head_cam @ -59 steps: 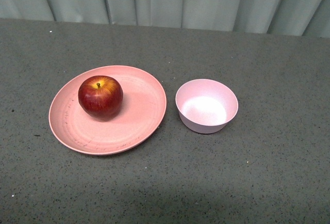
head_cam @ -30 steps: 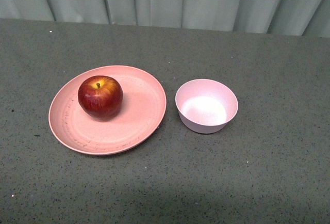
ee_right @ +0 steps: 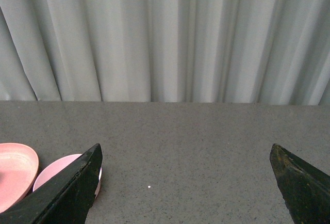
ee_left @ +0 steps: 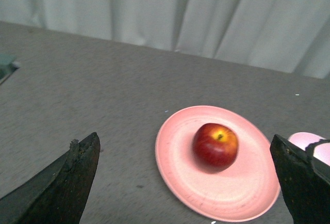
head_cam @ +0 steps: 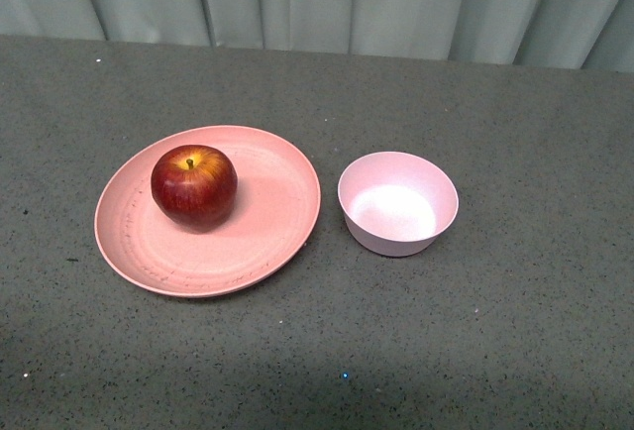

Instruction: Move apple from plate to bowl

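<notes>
Two grippers ready, neither in the front view.

Left gripper (ee_left: 184, 137): jaws wide apart, empty, held above the table (ee_left: 103, 90) and short of the plate (ee_left: 175, 167), with the apple (ee_left: 215, 145) framed between the two fingers in the left wrist view.

Apple: upright, stem up, resting on the plate, slightly left of centre and toward the far side.

Bowl (head_cam: 397, 242): just right of the plate, close to its rim but not touching, empty.

Right gripper (ee_right: 185, 146): jaws likewise wide apart, empty, well back from the bowl.

Step in hand, as judged: approach and grasp. No part of the transfer done yet.

Procedure:
1. Use the left gripper, judged nearer the apple.
2. Centre the open jaws over the stem, then descend straight down.
3. Stop with the pads level with the widest girth. Keep the fingertips off the plate and clear of its raised rim, to avoid tipping or dragging it.
4. Close firmly but without crushing. Expect a glossy, round skin to slip under an off-centre grip.
5. Lift clear above the rim before any travel to the right.
6. Align exactly over the bowl's centre, since little spare width appears available.
7. Lower into the bowl before opening. Avoid a drop, likely to knock so small a bowl aside.
8. Hold the right arm back throughout.
</notes>
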`<action>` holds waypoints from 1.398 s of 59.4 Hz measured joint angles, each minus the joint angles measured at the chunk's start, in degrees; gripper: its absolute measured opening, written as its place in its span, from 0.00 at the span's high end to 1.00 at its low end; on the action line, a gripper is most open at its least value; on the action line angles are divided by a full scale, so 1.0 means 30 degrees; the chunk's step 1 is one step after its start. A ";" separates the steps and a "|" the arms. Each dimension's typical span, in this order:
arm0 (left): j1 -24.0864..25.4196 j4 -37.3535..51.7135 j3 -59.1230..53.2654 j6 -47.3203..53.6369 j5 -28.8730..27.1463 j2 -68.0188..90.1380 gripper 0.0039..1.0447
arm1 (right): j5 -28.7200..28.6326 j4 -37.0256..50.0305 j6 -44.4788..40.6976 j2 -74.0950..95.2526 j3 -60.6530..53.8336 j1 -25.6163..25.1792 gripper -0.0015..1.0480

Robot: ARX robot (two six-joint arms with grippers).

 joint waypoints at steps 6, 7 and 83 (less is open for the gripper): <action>-0.0911 0.4779 0.1559 0.0131 0.0095 0.5916 0.06 | -0.0007 -0.0007 0.0000 0.0000 0.0000 0.0000 0.09; -0.1013 0.5537 0.1996 0.0109 0.0138 0.7125 0.06 | 0.0000 -0.0007 0.0000 0.0000 0.0000 0.0000 0.09; -0.2987 0.0066 1.4098 0.1537 -0.0211 2.4931 0.06 | 0.0000 -0.0007 0.0000 0.0000 0.0000 0.0000 0.09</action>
